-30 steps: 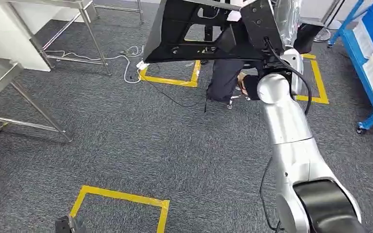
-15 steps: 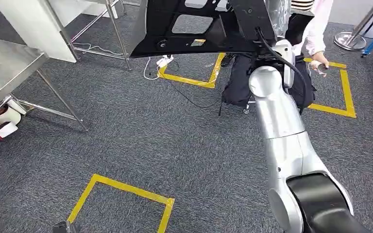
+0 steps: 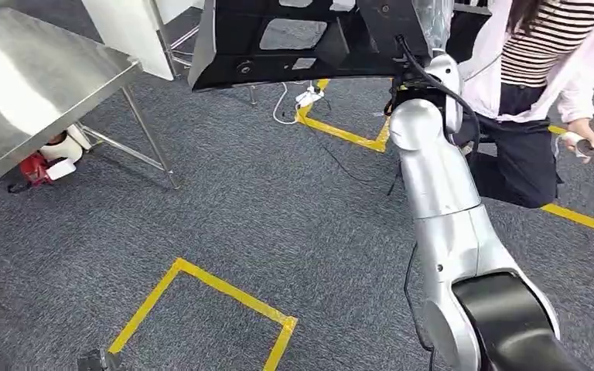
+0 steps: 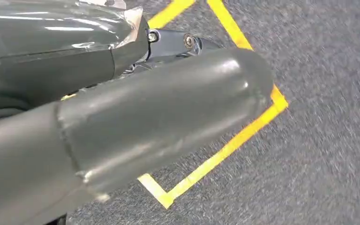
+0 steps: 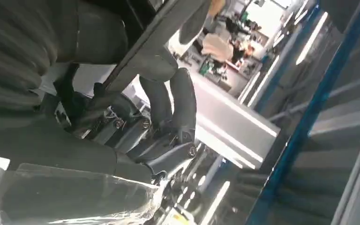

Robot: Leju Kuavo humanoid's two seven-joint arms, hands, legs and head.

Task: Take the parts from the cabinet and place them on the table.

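part [image 3: 309, 39] | gripped in right hand [image 5: 164, 108] | left hand [image 4: 136, 126] apparently empty

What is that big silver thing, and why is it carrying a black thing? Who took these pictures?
The silver thing is a robot's right arm. The robot took the pictures itself: one camera sits high on its body and one at each wrist. Its right robot hand grips a big black plastic part and holds it up above the grey carpet. The left robot hand hangs over yellow floor tape. A steel table stands at the left, and a person kneels nearby.
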